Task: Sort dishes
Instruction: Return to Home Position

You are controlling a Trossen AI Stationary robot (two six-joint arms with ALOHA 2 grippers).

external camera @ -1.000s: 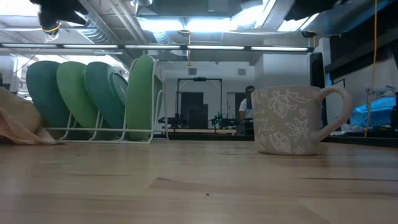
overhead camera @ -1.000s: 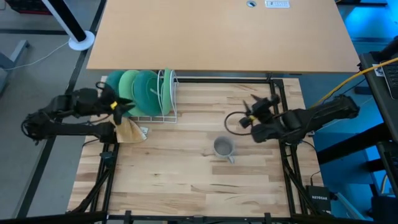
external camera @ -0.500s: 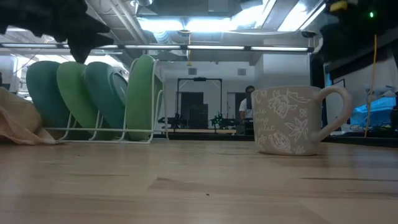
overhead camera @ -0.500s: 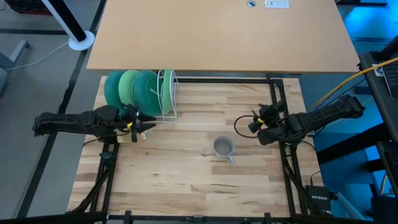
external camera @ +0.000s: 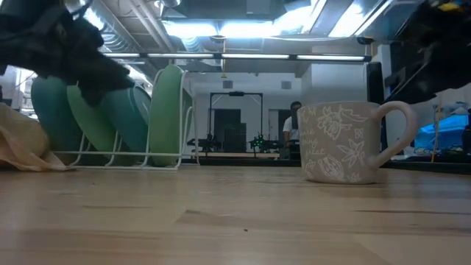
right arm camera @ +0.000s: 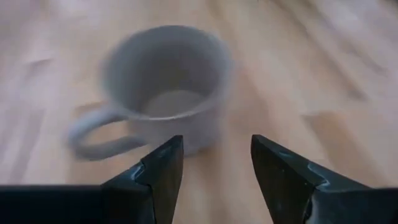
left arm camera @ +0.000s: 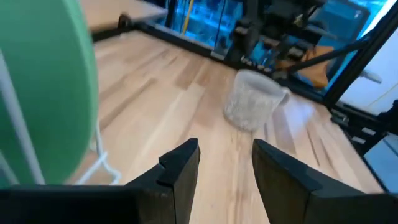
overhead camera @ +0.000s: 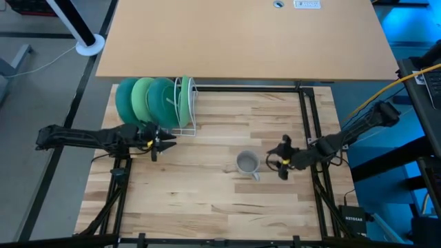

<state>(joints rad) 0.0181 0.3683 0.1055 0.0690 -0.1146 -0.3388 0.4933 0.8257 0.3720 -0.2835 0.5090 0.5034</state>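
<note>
Got several plates standing on edge in the white wire rack, over at the far left part of the table. Mix of dark teal and lighter green. Can also spot a tan cloth bunched up just beside the rack in the low view.

Found the grey mug sitting upright near the middle of the table, well apart from the rack, with its handle turned toward the near right.

Seeing the left claw well above the table, just in front of the rack: released, gripping nothing.

Same deal with the right claw: released and empty, just beside the mug on its right, aimed straight at it, not touching.
</note>
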